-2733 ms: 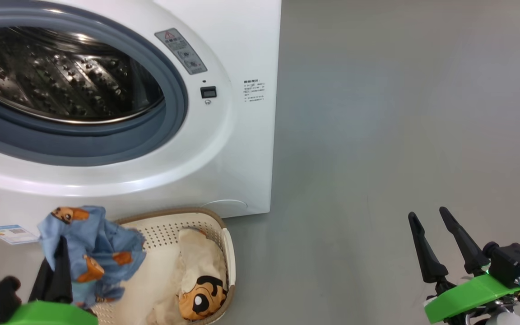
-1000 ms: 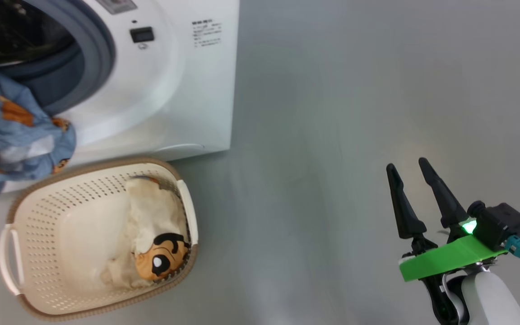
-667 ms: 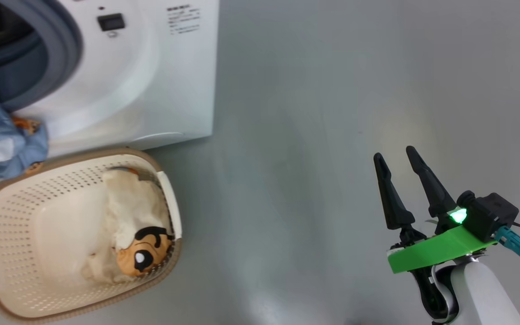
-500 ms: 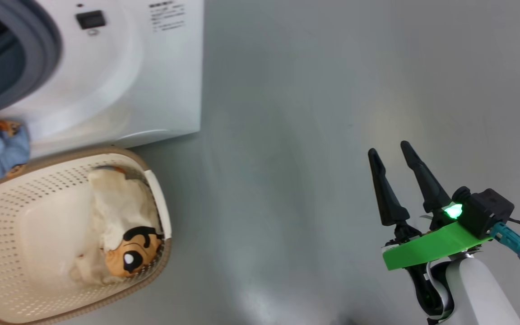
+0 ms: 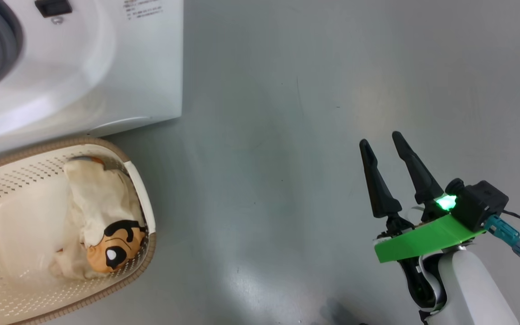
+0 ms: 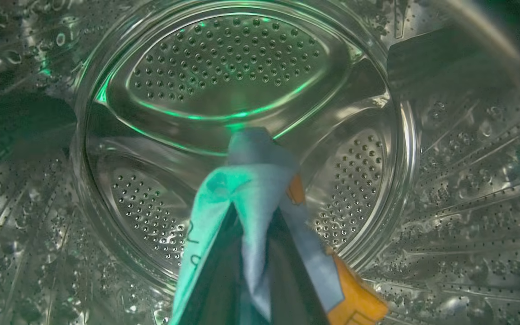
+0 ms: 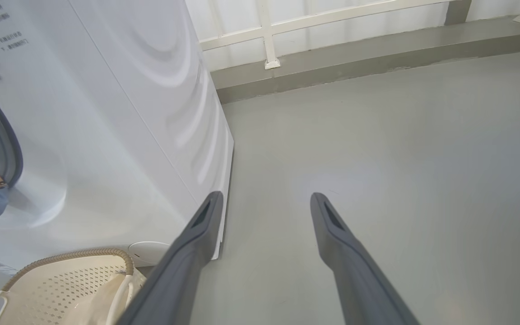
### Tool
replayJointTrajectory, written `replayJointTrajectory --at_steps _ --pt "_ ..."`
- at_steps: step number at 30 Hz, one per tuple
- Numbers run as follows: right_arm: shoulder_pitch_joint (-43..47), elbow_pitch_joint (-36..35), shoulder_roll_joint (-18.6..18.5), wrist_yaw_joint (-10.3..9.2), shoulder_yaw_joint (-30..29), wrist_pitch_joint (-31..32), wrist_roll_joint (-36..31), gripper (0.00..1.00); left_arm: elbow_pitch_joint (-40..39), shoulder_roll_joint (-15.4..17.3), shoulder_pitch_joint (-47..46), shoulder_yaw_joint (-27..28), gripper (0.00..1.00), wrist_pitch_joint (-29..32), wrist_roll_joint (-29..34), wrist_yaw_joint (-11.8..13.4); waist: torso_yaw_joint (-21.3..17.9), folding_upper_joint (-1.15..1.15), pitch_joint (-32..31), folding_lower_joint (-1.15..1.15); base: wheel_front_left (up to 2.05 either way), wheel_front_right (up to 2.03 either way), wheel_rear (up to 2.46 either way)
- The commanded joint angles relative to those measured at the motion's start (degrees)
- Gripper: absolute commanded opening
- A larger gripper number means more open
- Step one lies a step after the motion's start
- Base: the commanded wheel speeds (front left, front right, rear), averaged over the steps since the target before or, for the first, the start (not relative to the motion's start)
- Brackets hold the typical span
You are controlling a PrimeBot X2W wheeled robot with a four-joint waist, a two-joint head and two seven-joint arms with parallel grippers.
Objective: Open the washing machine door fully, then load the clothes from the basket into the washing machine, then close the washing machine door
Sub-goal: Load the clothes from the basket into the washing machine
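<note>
open floor [image 5: 287, 113], right hand [image 5: 379, 138] splayed empty, left hand [image 6: 255, 212] pinching blue garment [image 6: 260, 180] in drum [image 6: 224, 58]

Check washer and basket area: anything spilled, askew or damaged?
Nothing stands out. The blue garment is pinched in the left jaws inside the drum; the cream garment lies in the upright basket beside the washer.

- The right gripper [image 5: 380, 139] is held out on the robot's right, its two long dark fingers [image 5: 377, 189] pointing forward and spread wide apart (a green light [image 5: 445, 202] glows at the wrist).
- Its pale forearm [image 5: 467, 289] sits behind a green bracket [image 5: 422, 237].
- The left gripper [image 6: 253, 216] is clamped nearly closed, pinching the blue garment [image 6: 260, 180].
</note>
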Motion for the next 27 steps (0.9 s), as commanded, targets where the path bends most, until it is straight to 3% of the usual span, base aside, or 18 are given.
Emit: replayJointTrajectory --at_steps 1,6,7,8,10,16,27 --pt "-0.1 -1.4 0.3 0.09 1.4 -0.3 -0.1 1.0 -1.6 2.1 1.2 1.2 0.0 -0.3 1.4 0.1 0.0 0.0 0.1 0.0 0.0 0.0 0.0" --pt "-0.1 -1.4 0.5 0.09 1.8 -0.3 0.0 1.0 4.2 1.0 3.6 2.5 0.0 -0.3 2.4 0.0 0.2 0.0 -0.5 0.0 0.0 0.0 0.0" --pt "0.0 -1.4 0.5 0.09 1.9 -0.3 0.0 1.0 6.2 0.9 3.9 2.4 0.06 -0.3 2.5 0.0 0.2 0.0 -0.7 0.0 0.0 0.0 0.0" --pt "0.1 -1.3 0.5 0.09 1.9 -0.3 0.0 1.0 8.6 0.7 4.1 2.3 0.33 -0.3 2.5 -0.1 0.3 0.0 -0.9 0.0 0.0 0.0 0.0" --pt "0.4 -1.2 0.5 0.09 1.9 -0.3 -0.1 1.0 12.3 0.8 3.8 1.8 1.0 -0.3 2.7 -0.1 0.4 0.0 -1.2 0.0 0.0 0.0 0.0" --pt "0.7 -1.0 0.5 0.09 2.0 -0.3 -0.1 1.0 19.9 0.8 1.7 0.0 1.0 -0.3 2.1 -0.1 0.7 0.0 -2.0 0.0 0.0 0.0 0.0" --pt "0.9 -0.7 0.0 0.09 2.0 -0.3 -0.1 1.0 18.0 -0.5 4.6 -0.2 1.0 -0.3 -1.1 -0.2 1.4 0.0 -3.8 0.0 0.0 0.0 0.0"
